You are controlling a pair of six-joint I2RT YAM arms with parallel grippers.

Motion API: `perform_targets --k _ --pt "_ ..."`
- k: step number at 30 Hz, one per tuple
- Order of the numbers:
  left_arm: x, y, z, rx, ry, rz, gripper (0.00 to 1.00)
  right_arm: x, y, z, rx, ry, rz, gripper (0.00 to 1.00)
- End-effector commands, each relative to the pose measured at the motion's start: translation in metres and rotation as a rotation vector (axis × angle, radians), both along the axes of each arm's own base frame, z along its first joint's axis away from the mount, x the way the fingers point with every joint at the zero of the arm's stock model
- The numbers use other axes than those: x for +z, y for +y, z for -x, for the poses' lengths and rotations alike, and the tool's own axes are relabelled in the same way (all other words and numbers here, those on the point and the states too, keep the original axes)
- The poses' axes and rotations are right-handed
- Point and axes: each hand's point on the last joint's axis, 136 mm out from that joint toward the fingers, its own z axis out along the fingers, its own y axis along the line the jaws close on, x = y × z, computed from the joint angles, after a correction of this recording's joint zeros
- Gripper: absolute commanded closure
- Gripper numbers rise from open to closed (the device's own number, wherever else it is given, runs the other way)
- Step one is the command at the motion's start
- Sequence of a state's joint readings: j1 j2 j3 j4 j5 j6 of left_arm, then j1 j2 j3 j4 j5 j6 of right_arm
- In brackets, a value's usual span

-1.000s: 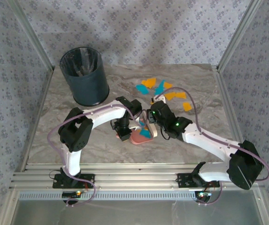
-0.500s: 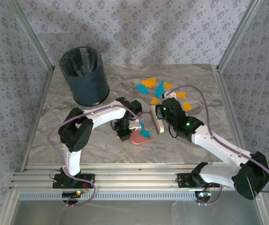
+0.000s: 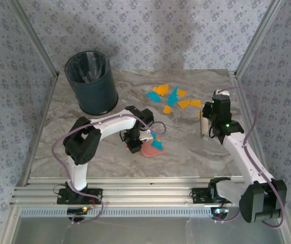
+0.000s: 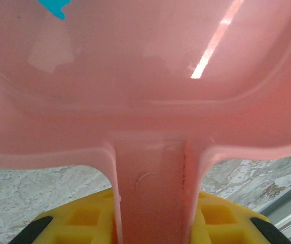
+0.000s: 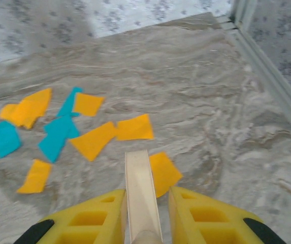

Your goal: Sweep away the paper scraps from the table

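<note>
- Pink dustpan (image 3: 153,147) is lying flat on the table (image 3: 196,152) at centre frame in the top view. Its handle is pointing toward the left arm.
- Left gripper (image 3: 133,144) is clamping that handle. In the left wrist view the handle is running down between the yellow fingers (image 4: 84,221), and the pan (image 4: 145,76) is spreading across the upper frame.
- A couple of teal pieces are sitting in the pan in the top view. One teal corner is showing at the upper left of the left wrist view.
- Paper scraps (image 3: 170,96), teal and orange, are mostly lying loose in a cluster at upper centre, well apart from the pan.
- Right gripper (image 3: 208,122) is squeezing a cream-coloured sweeping tool (image 5: 142,198) and is standing at the right of the cluster.
- In the right wrist view the tool tip is sitting just beside one orange scrap, with the rest of the scraps (image 5: 59,132) fanning out toward the left.
- Dark waste bin (image 3: 91,81) is standing at upper left.
- Progress, as a judgement: early. A small share is collected, while the bulk is waiting to be pushed across to the pan. Emptying into the bin is looking like the last step.
</note>
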State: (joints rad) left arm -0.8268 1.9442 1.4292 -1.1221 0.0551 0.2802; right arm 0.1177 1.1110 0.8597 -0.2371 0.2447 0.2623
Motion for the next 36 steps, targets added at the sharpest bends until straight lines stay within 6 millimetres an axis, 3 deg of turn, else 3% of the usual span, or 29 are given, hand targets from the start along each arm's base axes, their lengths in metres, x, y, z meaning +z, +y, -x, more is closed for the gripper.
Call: perform_targets --k 1,10,15,18,23,36 --pt "0.0 0.005 0.005 -0.011 0.013 -0.021 1.0 0.016 -0.02 -0.016 -0.021 -0.027 0.035 1.0" --pt "0.003 0.006 0.004 -0.007 0.009 -0.02 1.0 0.006 -0.07 -0.048 -0.131 0.02 0.141 1.0" --pt "0.003 0.005 0.006 -0.003 0.016 -0.016 1.0 -0.01 -0.073 -0.074 -0.082 0.061 0.197 1.0" --pt "0.002 0.006 0.007 -0.001 0.021 -0.018 1.0 -0.025 -0.061 -0.086 -0.004 0.096 0.2 1.0" --pt "0.002 0.007 0.006 0.002 0.021 -0.018 1.0 -0.048 -0.025 -0.092 0.163 0.147 0.24 1.0" --pt "0.002 0.006 0.005 0.001 0.019 -0.016 1.0 -0.077 0.052 -0.055 0.43 0.23 0.218 1.0"
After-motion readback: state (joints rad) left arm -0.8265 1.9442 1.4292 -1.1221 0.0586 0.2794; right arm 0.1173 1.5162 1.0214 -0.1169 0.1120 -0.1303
